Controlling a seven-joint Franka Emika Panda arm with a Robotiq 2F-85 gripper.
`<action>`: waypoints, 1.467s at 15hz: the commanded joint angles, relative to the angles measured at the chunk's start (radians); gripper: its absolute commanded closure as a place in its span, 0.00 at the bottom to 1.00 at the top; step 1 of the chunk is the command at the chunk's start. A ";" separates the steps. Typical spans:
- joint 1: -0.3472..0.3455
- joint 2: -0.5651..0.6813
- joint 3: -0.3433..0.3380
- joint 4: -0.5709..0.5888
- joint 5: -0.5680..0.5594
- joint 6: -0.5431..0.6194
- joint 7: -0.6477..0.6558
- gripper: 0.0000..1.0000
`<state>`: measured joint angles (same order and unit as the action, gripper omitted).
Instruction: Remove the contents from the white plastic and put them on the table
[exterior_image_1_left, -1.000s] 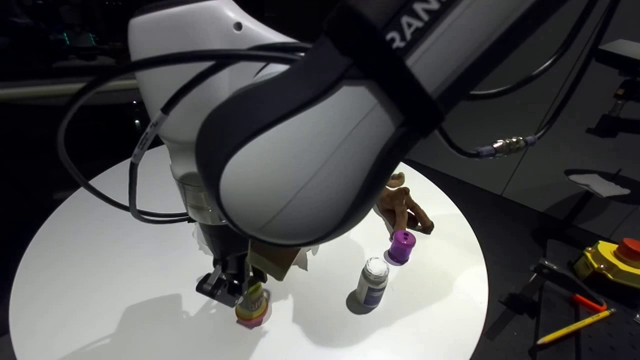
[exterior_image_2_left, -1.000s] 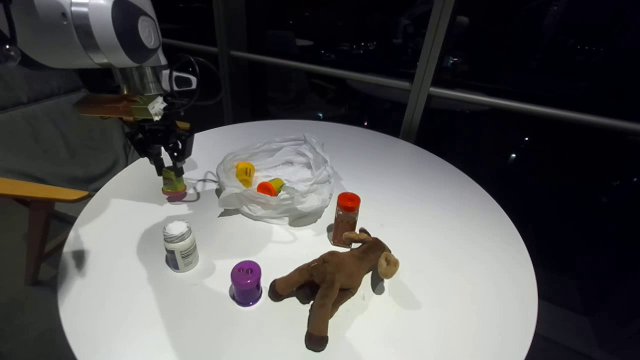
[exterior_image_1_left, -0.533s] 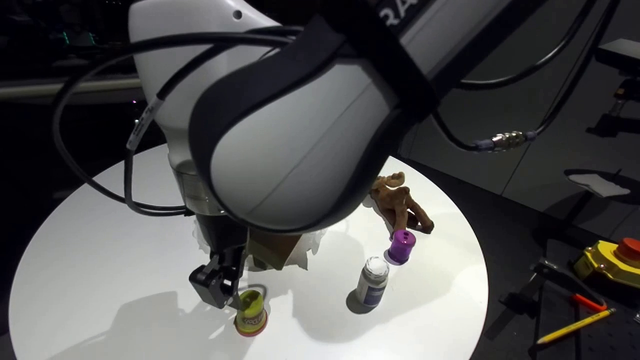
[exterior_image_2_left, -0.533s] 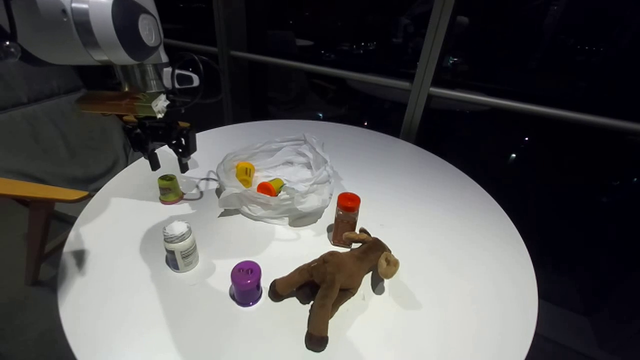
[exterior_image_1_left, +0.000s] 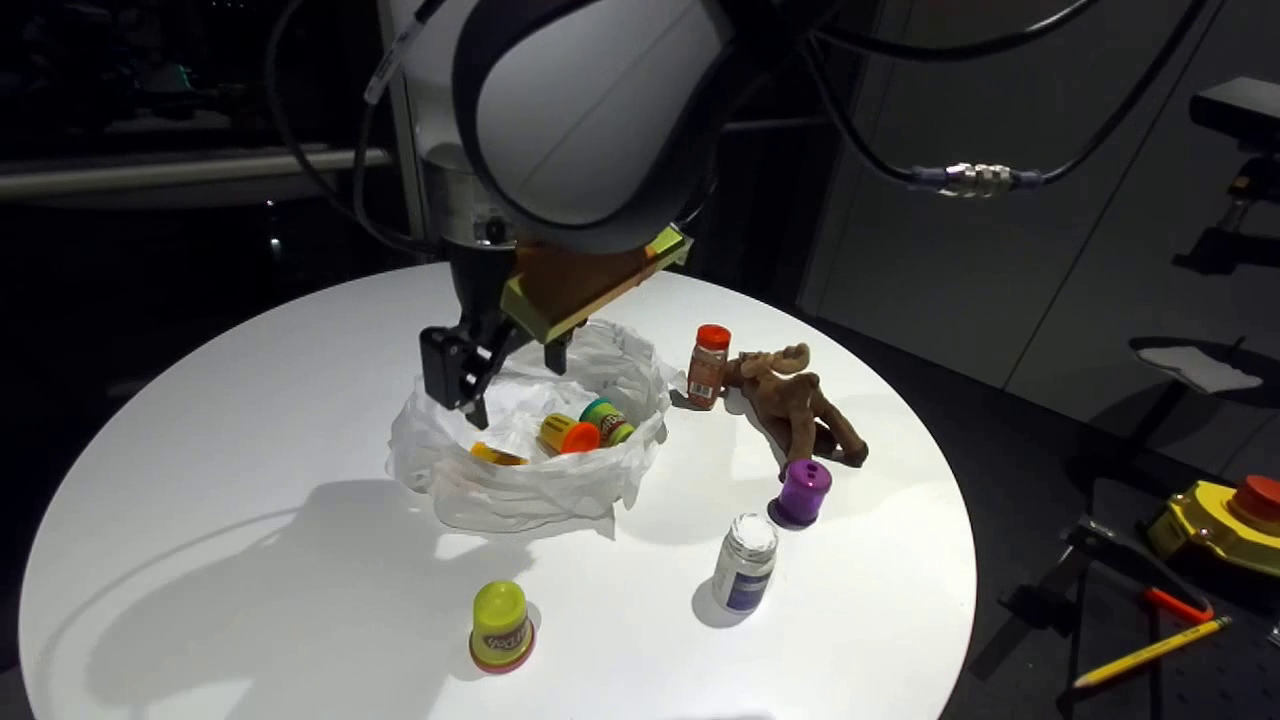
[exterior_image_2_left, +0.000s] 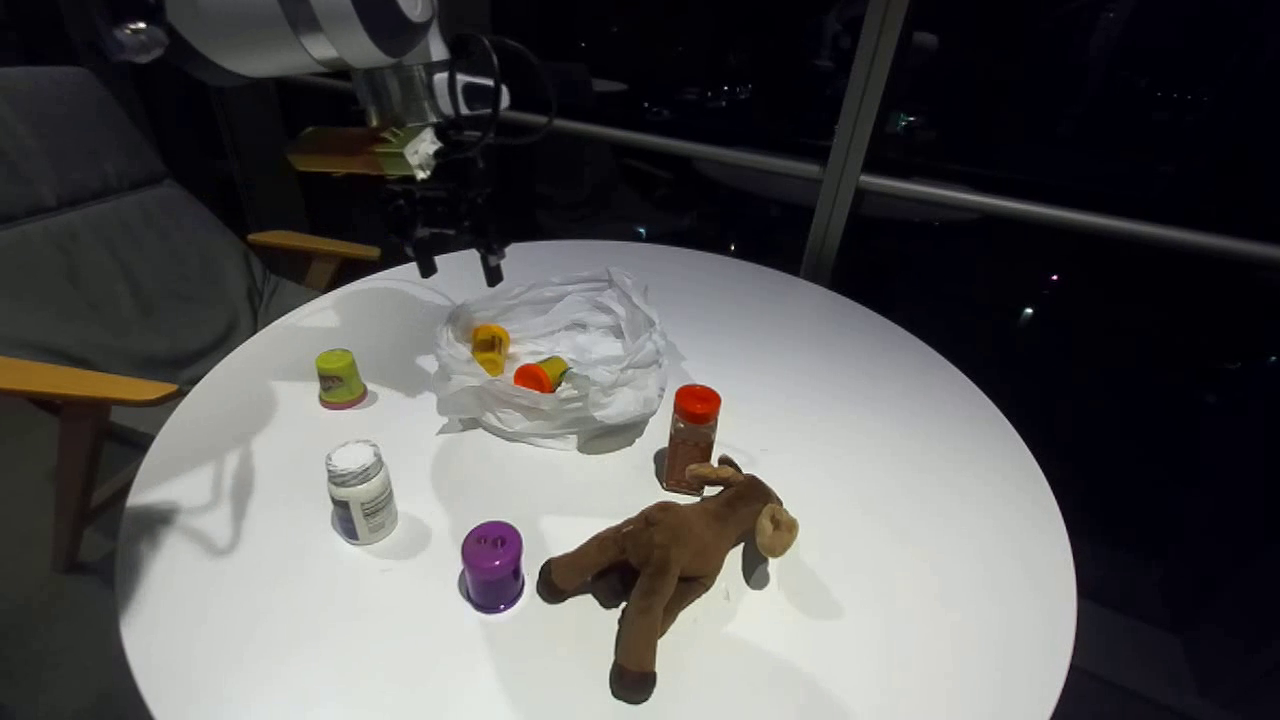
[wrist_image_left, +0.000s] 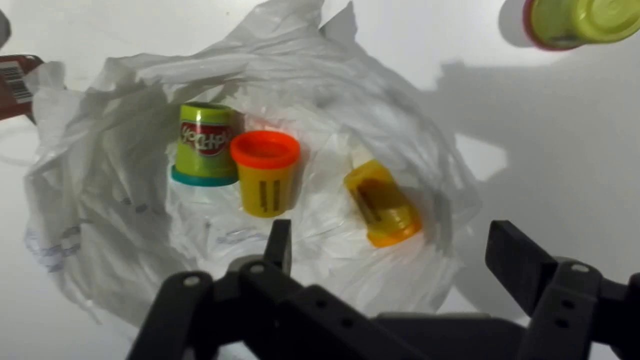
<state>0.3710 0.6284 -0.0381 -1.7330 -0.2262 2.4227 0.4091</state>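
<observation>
The white plastic bag (exterior_image_1_left: 530, 495) lies spread with its mouth up on the white table (exterior_image_1_left: 250, 420). Three tubs rest inside: a green one with a teal lid (wrist_image_left: 205, 142), a yellow one with an orange-red lid (wrist_image_left: 267, 180), and a tipped yellow one with an orange lid (wrist_image_left: 382, 202). My gripper (wrist_image_left: 392, 227) hangs over the bag's edge, jaws wide apart, nothing between them. Outside the bag stand a lime tub on a pink lid (exterior_image_1_left: 500, 625), a white jar (exterior_image_2_left: 361, 495), a purple pot (exterior_image_2_left: 493, 567) and a red-capped shaker (exterior_image_2_left: 690, 440). A brown plush animal (exterior_image_2_left: 665, 550) lies near the shaker.
A chair with a wooden armrest (exterior_image_2_left: 90, 382) stands close to the table's edge. A yellow box with a red button (exterior_image_1_left: 1230, 525) and a pencil (exterior_image_1_left: 1150, 652) lie beyond the table.
My gripper opened and let go of the lime tub, which now stands on the table. The arm then rose and shifted over to the bag.
</observation>
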 joint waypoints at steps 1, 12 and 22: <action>-0.021 0.064 -0.047 0.101 -0.005 -0.010 0.069 0.00; -0.032 0.308 -0.063 0.345 0.034 -0.094 0.141 0.00; -0.024 0.386 -0.013 0.488 0.051 -0.176 0.088 0.00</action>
<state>0.3449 0.9761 -0.0685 -1.3281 -0.2105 2.2946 0.5350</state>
